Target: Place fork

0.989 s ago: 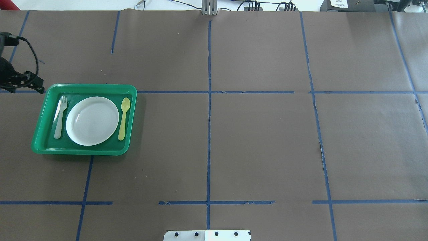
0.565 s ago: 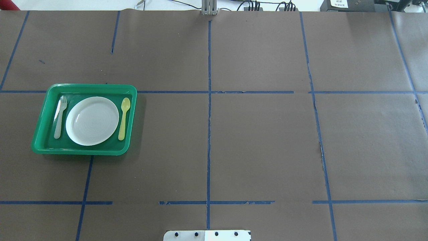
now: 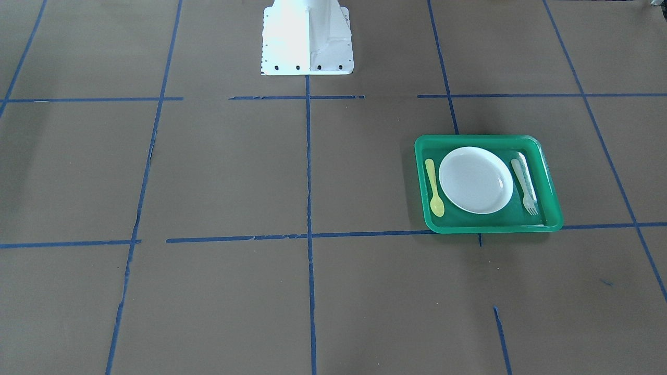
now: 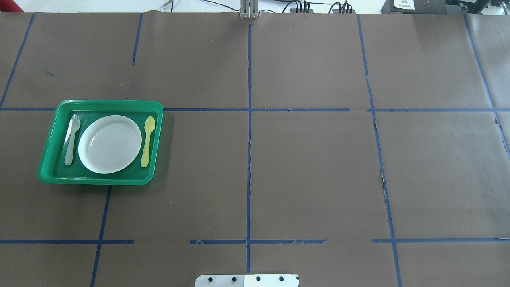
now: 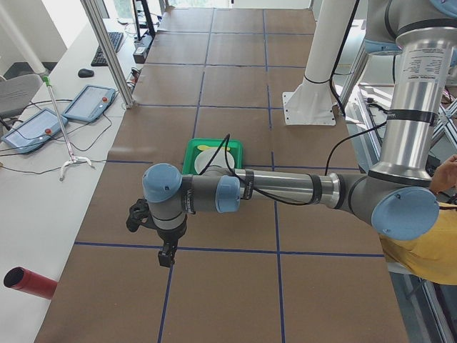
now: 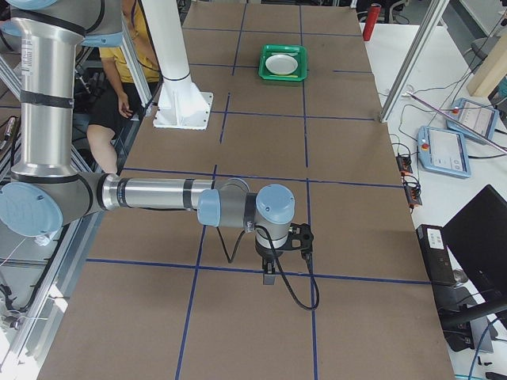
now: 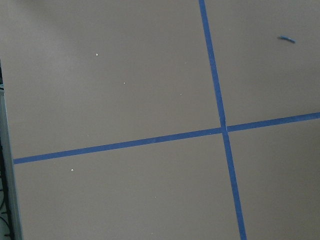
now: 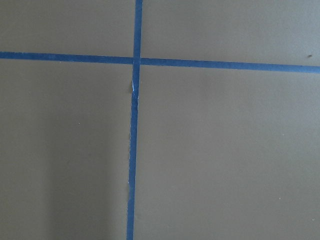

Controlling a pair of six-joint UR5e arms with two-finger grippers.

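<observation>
Pale translucent plastic fork (image 4: 72, 138) lies flat in the green rectangular plastic tray (image 4: 95, 180), just beside the round white plate (image 4: 110, 144); the yellow plastic spoon (image 4: 147, 140) lies on the plate's other side. I cannot tell whether the left gripper (image 5: 166, 254) or the right gripper (image 6: 269, 276) is spread or pressed together.

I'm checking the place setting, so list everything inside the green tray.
In the green tray: an empty white plate in the middle, the fork and a knife flat on the robot's left of it, a yellow spoon on the right. The tray floor beneath the plate is covered.
</observation>
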